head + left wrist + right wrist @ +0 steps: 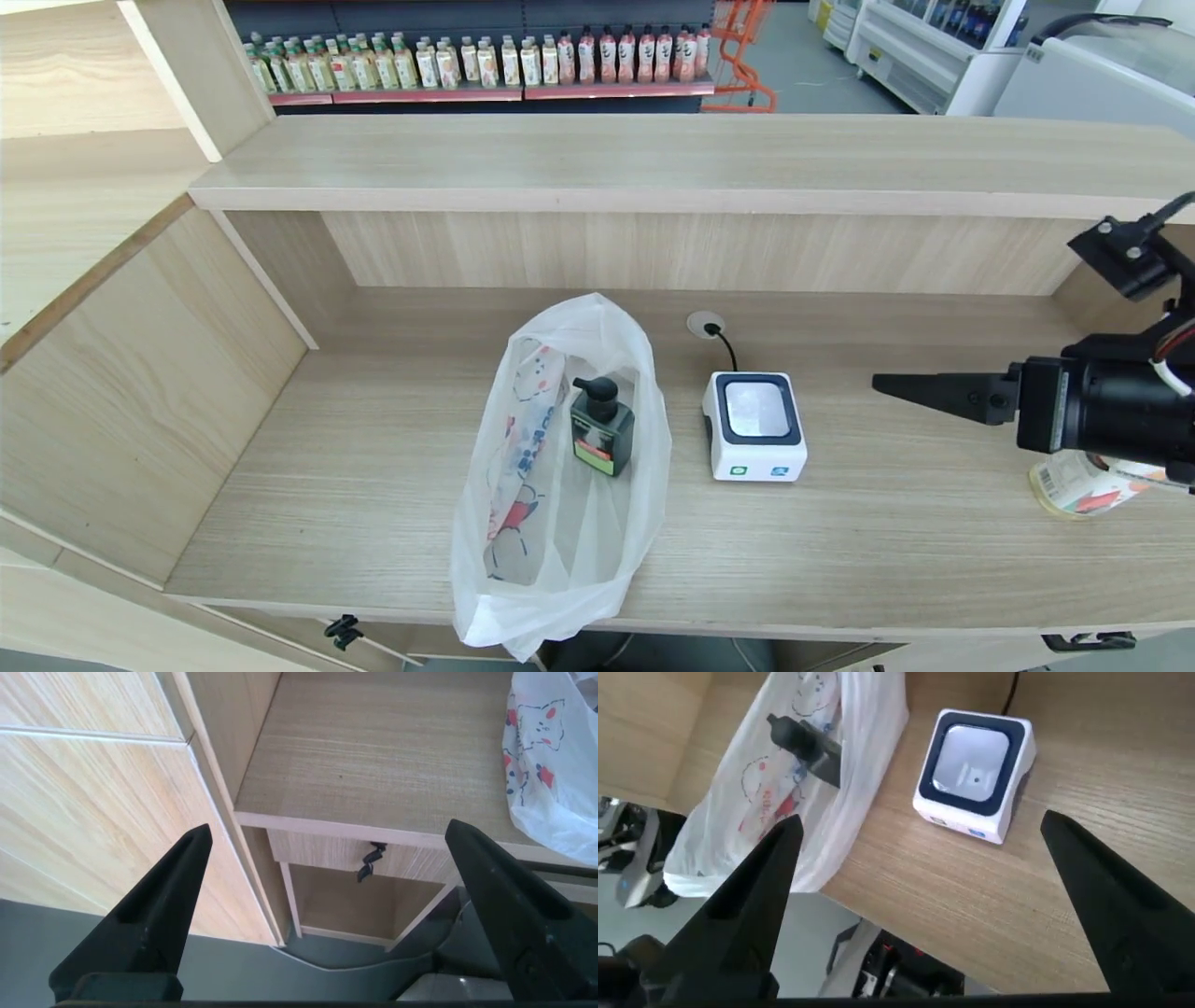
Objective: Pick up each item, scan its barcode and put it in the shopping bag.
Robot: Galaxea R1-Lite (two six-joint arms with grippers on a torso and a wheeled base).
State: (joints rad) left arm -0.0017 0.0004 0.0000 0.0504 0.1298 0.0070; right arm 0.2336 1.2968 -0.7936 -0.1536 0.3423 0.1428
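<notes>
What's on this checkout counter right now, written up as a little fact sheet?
Shopping bag: white plastic, lying open on the counter
In the bag: dark pump bottle
Scanner: white, beside the bag
Waiting item: labelled container at the counter's right end, partly hidden
Right gripper: open, empty, above the counter
Left gripper: open, empty, off the counter's left front corner

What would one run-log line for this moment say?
pump bottle: in shopping bag | scanner: bare | right gripper: open, empty | left gripper: open, empty | one item: on counter
</notes>
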